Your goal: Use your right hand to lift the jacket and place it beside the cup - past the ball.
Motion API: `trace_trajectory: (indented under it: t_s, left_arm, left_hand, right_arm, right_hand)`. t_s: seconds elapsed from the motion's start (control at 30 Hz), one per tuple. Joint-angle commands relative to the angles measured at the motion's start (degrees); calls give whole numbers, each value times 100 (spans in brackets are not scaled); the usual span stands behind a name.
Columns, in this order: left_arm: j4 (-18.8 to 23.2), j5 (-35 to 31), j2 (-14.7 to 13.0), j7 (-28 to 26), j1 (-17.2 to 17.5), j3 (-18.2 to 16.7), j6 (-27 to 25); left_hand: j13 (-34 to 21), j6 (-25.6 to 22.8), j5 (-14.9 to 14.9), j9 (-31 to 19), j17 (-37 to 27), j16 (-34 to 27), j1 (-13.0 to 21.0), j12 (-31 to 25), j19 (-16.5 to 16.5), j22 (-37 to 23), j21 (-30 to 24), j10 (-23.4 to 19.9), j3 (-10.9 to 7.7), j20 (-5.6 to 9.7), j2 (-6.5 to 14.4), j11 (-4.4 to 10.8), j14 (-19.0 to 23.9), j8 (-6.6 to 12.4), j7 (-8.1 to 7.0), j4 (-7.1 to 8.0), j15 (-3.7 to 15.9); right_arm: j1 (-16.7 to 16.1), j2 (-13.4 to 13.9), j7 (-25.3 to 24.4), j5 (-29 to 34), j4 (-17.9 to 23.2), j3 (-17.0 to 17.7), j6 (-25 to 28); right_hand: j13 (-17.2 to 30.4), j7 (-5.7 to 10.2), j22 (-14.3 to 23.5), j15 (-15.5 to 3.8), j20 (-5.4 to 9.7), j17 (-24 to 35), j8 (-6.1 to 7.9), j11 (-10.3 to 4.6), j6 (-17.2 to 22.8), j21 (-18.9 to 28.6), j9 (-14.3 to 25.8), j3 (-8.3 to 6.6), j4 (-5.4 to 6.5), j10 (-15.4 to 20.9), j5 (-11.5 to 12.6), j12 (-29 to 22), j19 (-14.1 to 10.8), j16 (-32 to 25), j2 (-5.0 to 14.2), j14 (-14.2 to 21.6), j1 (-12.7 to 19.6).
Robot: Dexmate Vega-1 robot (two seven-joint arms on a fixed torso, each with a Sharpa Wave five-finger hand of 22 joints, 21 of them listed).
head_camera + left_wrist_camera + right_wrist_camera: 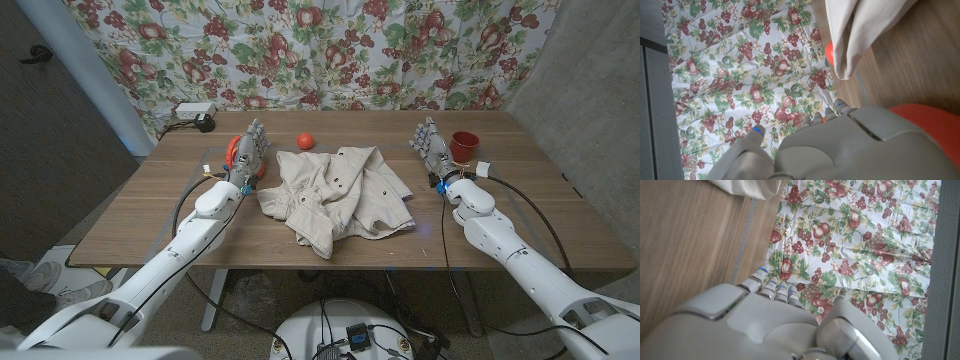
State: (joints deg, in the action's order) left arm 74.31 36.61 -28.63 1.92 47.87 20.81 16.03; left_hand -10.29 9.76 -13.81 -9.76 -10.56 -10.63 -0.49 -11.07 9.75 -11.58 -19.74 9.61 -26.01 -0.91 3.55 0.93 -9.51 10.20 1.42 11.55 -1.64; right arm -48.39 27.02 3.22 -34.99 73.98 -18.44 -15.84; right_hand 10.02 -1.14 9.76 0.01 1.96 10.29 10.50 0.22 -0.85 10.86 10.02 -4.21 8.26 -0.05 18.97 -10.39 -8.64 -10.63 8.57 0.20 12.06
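So far nothing of the task looks done: the right hand (432, 142) hovers level above the table with its fingers pointing forward and close together, holding nothing, between the jacket and the cup. Just beside it, toward the robot's right, sits the red cup (463, 146), near the table's far edge. On its other side the beige jacket (337, 195) lies crumpled in the middle of the wooden table (150, 215), its nearest fold close to the hand but apart from it. Beyond the jacket, at the far edge, rests the small red ball (305, 141). Farther off, the left hand (251, 152) hovers level too, empty, just left of the jacket, with an orange-red object (232, 152) partly hidden behind it. By my judgement the whole job remains: reach to the jacket, grip it, lift it, and set it down by the cup.
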Motion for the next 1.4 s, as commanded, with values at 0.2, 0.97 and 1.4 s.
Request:
trace_trajectory:
  t_s: [0.2,0.97,1.4]
  left_arm:
    - [-57,-229,198,144,-14,-197,-116]
    - [-80,-332,295,200,-3,-302,-169]
    - [-104,-352,301,221,-5,-320,-179]
  left_hand:
    - [-21,1601,-36,-30,-17,-32,4,-31,878,-9,-43,1557,-31,-9,723,-1,-1506,25,6,-7,-8]
    - [-20,1571,-39,-31,-16,-38,5,-42,864,-11,-46,1527,-17,-83,718,-3,-1492,36,-16,-9,-39]
    - [-20,1556,-41,-32,-16,-41,6,-44,845,-11,-52,1519,-9,-64,717,-2,-1482,39,-9,-10,-41]
  right_arm:
    - [-133,-656,446,901,-4,845,276]
    - [-194,-903,571,1850,226,1183,245]
    - [-239,-933,517,2176,361,1209,117]
  right_hand:
    - [25,-52,14,-1,57,16,26,34,0,41,21,-5,34,2,10,-32,-43,-36,61,-69,36]
    - [25,-32,13,17,46,11,40,42,59,50,21,-41,6,43,3,-40,-83,-39,49,-34,56]
    - [24,-37,13,19,42,7,47,44,93,53,21,-62,-13,64,0,-43,-102,-38,43,-22,77]
